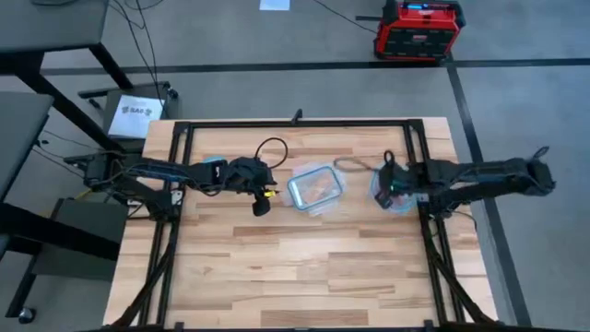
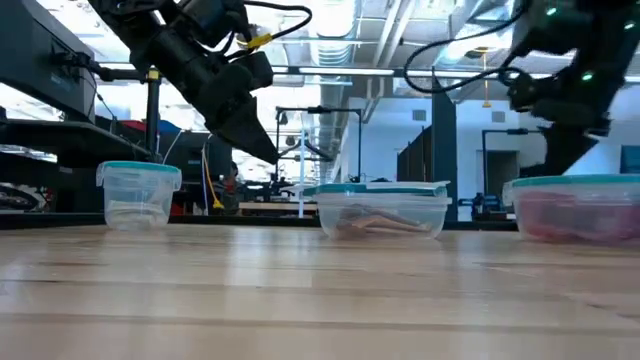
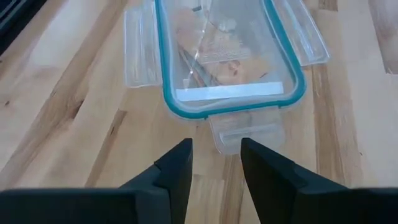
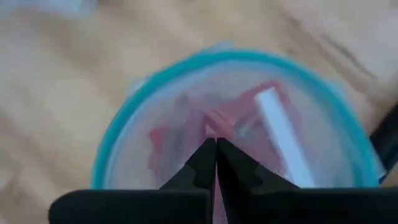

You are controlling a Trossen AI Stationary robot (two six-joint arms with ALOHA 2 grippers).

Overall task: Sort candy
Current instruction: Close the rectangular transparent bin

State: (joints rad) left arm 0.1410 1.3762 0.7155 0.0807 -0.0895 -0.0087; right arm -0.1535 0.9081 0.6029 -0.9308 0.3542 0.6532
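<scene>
Overhead, largest first.
Room: grey floor around the table; red-and-black case [image 1: 417,29] on the floor beyond the far edge; dark bench at the far left.
Table [image 1: 304,267]: pale wood planks, black frame rails along both sides; near half bare.
Rectangular container [image 1: 315,188]: centre, clear with blue rim, orange-white candy [image 3: 214,59] inside.
Round container [image 4: 230,124]: right of centre, red and pale candy [image 4: 261,118] inside.
Small tub [image 2: 138,194]: far left in the low view, contents unclear.
Left gripper [image 3: 214,165]: raised, just beside the rectangular container, fingers apart, nothing between them.
Right gripper [image 4: 216,163]: above the round container, fingertips pressed together, nothing visibly held.
</scene>
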